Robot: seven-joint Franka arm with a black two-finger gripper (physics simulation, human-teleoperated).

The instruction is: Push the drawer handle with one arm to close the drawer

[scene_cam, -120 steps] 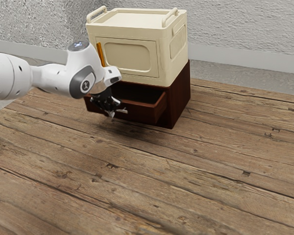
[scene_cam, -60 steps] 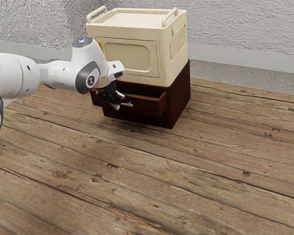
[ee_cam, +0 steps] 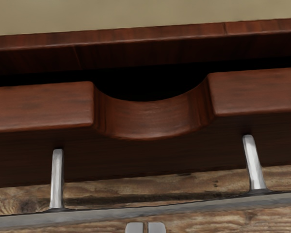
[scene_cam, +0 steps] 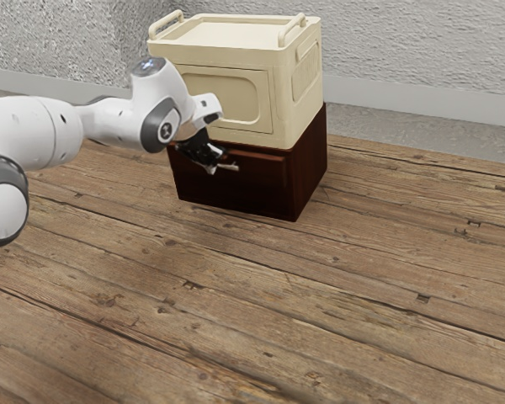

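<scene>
Reddish-brown drawer [scene_cam: 257, 181], slightly open, with grey metal handle [ee_cam: 111, 215]; claw [scene_cam: 211, 170] pressed together

Exterior view: the cabinet [scene_cam: 310, 160] stands on the table [scene_cam: 269, 295], with the box [scene_cam: 295, 80] on top and the wall [scene_cam: 421, 42] behind, toward twelve o'clock. The drawer [scene_cam: 268, 171] sits in the cabinet, front slightly forward, bearing the handle [scene_cam: 229, 167]. The arm [scene_cam: 109, 120] enters from nine o'clock; the gripper [scene_cam: 210, 168] lies before the drawer, beside the handle.

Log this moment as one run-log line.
drawer slightly open | gripper shut, at handle | closing unfinished | cream box atop cabinet
</scene>
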